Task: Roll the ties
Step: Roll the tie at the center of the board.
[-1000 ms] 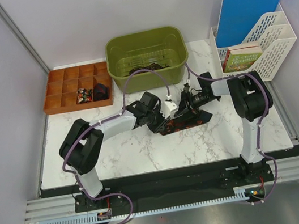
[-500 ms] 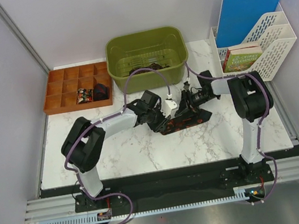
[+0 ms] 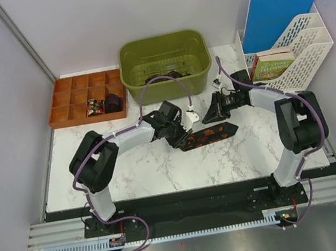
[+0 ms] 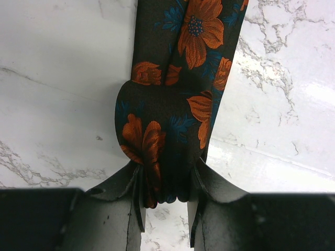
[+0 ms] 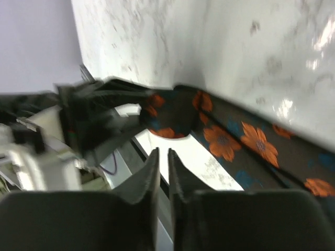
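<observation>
Floral necktie (image 4: pixel 172 120), black and orange: soft, light, likely slippery. Lies on marble worktop (image 4: pixel 63 78), folded end pinched in left hand (image 4: pixel 167 175); best gripped across that fold. Right hand (image 5: pixel 163 157) near it, almost closed, empty. Seen only from left wrist: the fold's layers. Seen only from overhead: rolled ties (image 3: pixel 95 105) in far orange tray (image 3: pixel 74 84).

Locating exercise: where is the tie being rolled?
Top view: the tie lies mid-table before the green bin, its rolled end between the fingers of the left gripper.

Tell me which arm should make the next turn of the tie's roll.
Left. The left gripper clamps the tie at its rolled end; the right gripper is nearly shut on nothing, apart from it.
</observation>
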`<state>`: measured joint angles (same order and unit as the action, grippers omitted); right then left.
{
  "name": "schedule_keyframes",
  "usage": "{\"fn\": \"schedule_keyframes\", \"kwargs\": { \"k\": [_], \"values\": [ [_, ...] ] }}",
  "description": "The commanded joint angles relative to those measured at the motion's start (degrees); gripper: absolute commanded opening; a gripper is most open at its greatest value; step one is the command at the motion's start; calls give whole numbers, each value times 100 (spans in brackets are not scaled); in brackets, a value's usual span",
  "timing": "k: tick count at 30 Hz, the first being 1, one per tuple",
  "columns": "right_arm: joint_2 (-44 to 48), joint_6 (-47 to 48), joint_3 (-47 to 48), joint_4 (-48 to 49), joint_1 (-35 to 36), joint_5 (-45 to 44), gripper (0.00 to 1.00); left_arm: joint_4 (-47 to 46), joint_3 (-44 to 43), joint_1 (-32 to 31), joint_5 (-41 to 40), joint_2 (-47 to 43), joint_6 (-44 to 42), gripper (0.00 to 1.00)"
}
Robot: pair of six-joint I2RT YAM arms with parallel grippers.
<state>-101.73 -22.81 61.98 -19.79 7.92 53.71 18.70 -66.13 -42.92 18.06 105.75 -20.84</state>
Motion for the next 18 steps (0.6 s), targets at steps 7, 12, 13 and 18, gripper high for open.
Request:
{"fn": "schedule_keyframes", "kwargs": {
  "k": [7, 12, 13, 18],
  "values": [
    [-215, 1568, -423, -1369, 34, -388, 4, 398, -32, 20, -145, 209, 36, 2],
    [-443, 1762, -432, -1501, 95, -792, 4, 398, -32, 20, -154, 209, 28, 2],
    [-470, 1788, -397, -1510, 95, -844, 4, 398, -32, 20, -154, 209, 36, 2],
    [-672, 1692, -160, -1449, 104, -1134, 4, 406, -5, 20, -145, 191, -8, 2]
  ]
}}
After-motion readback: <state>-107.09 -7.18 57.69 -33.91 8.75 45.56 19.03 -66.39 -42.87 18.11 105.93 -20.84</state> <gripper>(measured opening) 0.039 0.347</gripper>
